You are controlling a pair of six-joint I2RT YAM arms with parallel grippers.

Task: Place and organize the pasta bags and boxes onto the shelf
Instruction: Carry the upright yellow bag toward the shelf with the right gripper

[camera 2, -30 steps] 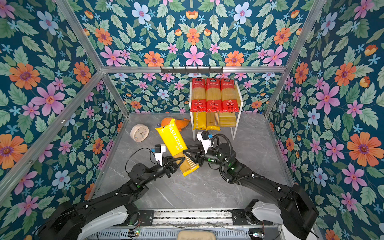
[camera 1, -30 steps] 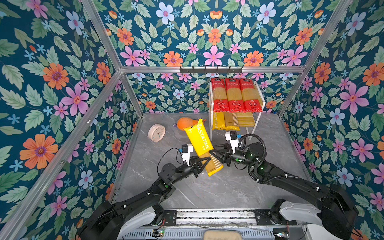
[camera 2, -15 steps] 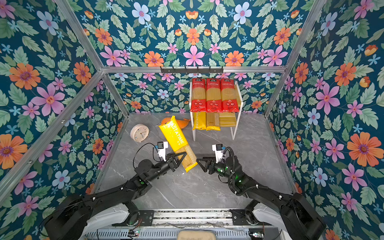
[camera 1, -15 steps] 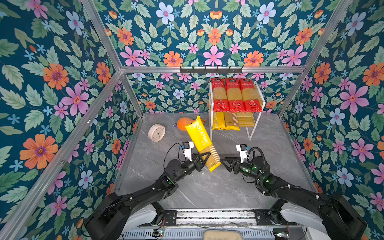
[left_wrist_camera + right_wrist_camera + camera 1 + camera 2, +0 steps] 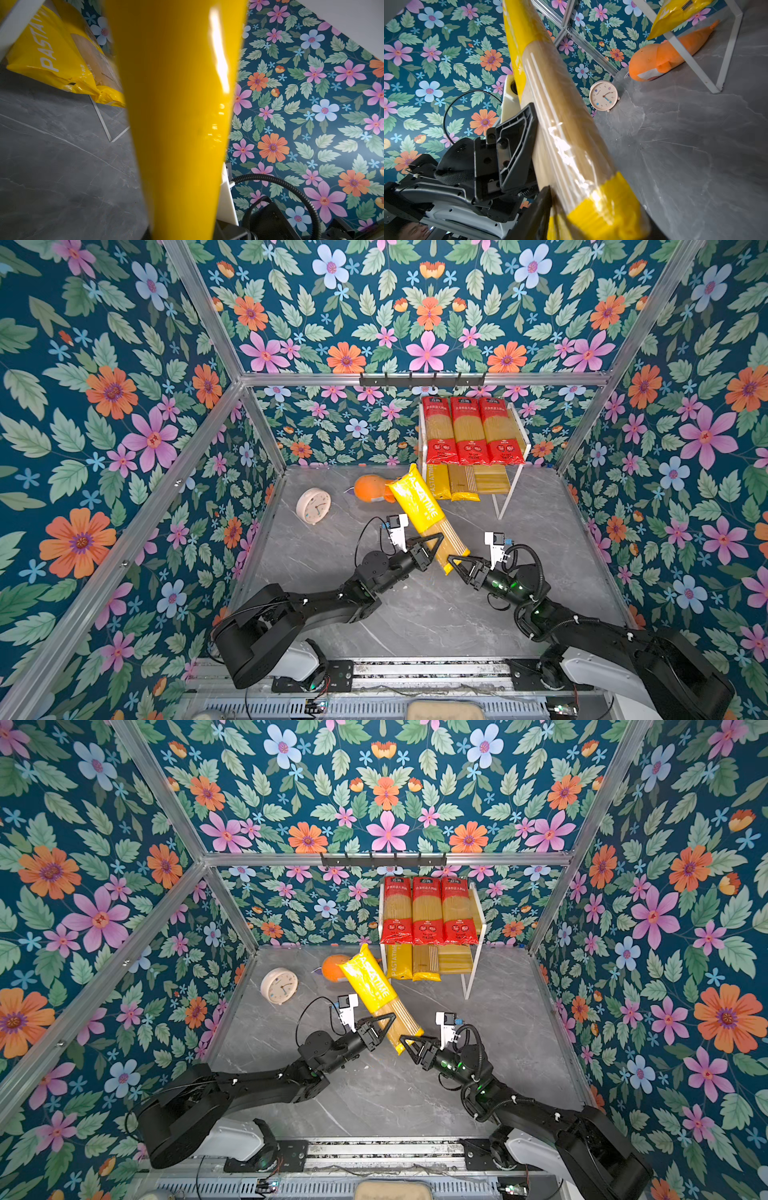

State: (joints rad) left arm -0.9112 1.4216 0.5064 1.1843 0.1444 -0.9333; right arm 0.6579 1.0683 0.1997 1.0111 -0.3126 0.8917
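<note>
A yellow "PASTATIME" pasta pack (image 5: 424, 510) (image 5: 374, 986) hangs tilted above the floor, its top end pointing toward the shelf (image 5: 511, 493). My left gripper (image 5: 434, 541) is shut on the pack's clear lower part. My right gripper (image 5: 453, 564) is closing on the pack's bottom end; in the right wrist view one finger (image 5: 537, 209) presses against it. The pack (image 5: 176, 104) fills the left wrist view and hides those jaws. Three red-ended packs (image 5: 469, 431) lie on the top tier. Two yellow packs (image 5: 451, 485) lie on the lower tier, with bare slats (image 5: 492, 479) beside them.
An orange plush toy (image 5: 370, 488) lies just behind the held pack's top end. A round pale clock (image 5: 313, 506) stands near the left wall. A black hook rail (image 5: 422, 381) runs along the back wall above the shelf. Flowered walls close in three sides.
The right gripper let go of the pack's middle, drew back toward the front, then came in again at the pack's bottom end. The left gripper carried the pack a little toward the shelf.
</note>
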